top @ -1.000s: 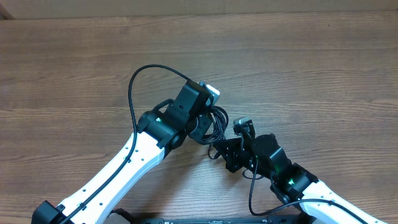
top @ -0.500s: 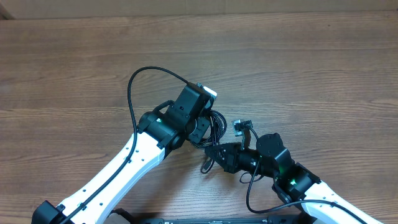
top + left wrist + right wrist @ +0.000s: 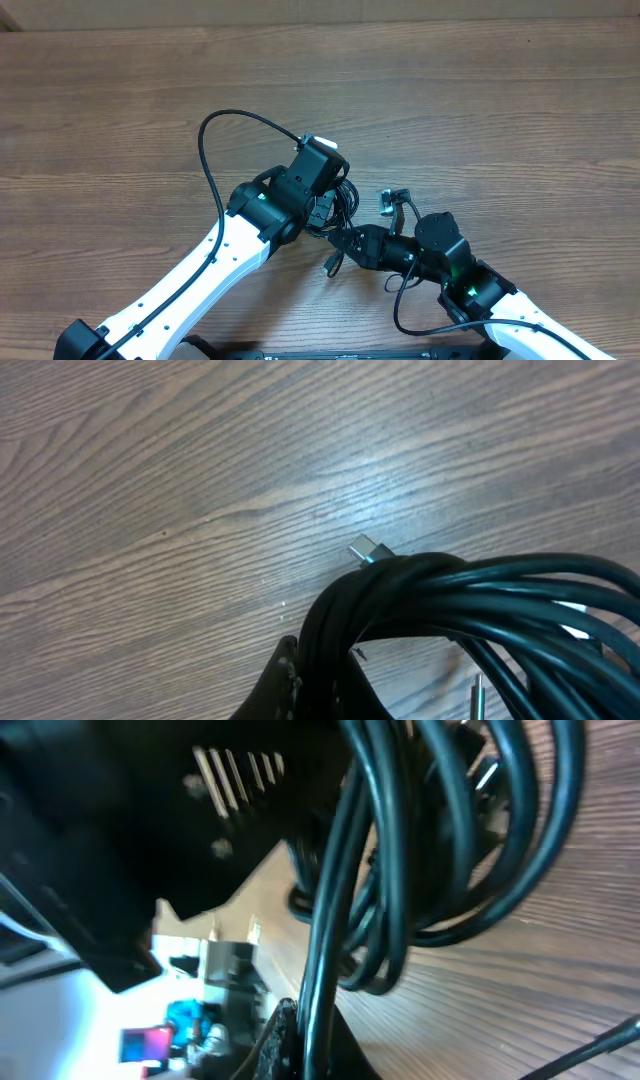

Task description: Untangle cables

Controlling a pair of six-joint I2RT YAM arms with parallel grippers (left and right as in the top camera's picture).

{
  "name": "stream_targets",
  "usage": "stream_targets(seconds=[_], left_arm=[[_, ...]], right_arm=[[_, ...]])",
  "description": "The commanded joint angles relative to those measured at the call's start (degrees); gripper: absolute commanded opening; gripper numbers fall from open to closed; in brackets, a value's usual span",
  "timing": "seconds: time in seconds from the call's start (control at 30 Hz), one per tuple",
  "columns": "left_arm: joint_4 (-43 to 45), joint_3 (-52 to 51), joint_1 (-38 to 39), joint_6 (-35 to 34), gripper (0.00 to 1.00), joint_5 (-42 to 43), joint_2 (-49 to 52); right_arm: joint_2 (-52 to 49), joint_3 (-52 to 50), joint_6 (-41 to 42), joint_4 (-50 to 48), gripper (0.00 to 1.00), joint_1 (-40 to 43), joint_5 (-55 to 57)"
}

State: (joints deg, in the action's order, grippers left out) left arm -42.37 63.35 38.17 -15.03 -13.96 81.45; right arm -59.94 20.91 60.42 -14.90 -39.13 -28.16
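Note:
The cables point(image 3: 346, 197) are a small black tangle held between my two grippers at the table's middle. In the left wrist view the bundle point(image 3: 470, 600) loops up from my left gripper point(image 3: 330, 690), which is shut on it; a silvery plug tip point(image 3: 366, 549) pokes out over the wood. In the right wrist view the looped strands point(image 3: 430, 850) hang close to the lens, and my right gripper point(image 3: 310, 1045) is shut on one strand. A loose plug end point(image 3: 329, 266) hangs below my right gripper point(image 3: 345, 238) in the overhead view. My left gripper point(image 3: 322, 212) is mostly hidden under its wrist.
The wooden table point(image 3: 480, 110) spreads all round. A thick black arm wire point(image 3: 215, 135) arcs up left of the left wrist. Another arm wire point(image 3: 400, 310) loops beside the right arm near the front edge.
My left wrist has shifted slightly left with the bundle. My right gripper has reached further left, under the tangle, and a loose plug end now hangs lower.

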Motion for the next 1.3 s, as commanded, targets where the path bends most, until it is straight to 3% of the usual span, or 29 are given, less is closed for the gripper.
stream_targets(seconds=[0.0, 0.43, 0.7, 0.97, 1.27], left_arm=[[1.8, 1.3, -2.5, -4.9, 0.04, -5.5, 0.3], [2.2, 1.3, -0.8, -4.9, 0.04, 13.3, 0.3], [3.6, 1.3, 4.4, -4.6, 0.04, 14.8, 0.3], [5.2, 1.3, 7.1, -2.9, 0.04, 22.6, 0.3], [9.5, 1.3, 7.1, 8.0, 0.04, 44.7, 0.3]], right_arm=[[0.9, -0.2, 10.9, 0.3, 0.04, -1.3, -2.1], [0.0, -0.2, 22.1, -3.1, 0.04, -1.3, 17.7], [-0.3, -0.2, 21.8, -1.8, 0.04, -1.3, 26.9], [-4.7, -0.2, 20.7, 1.7, 0.04, -1.3, 33.0], [-8.8, -0.2, 20.4, 0.8, 0.04, -1.3, 36.2]])
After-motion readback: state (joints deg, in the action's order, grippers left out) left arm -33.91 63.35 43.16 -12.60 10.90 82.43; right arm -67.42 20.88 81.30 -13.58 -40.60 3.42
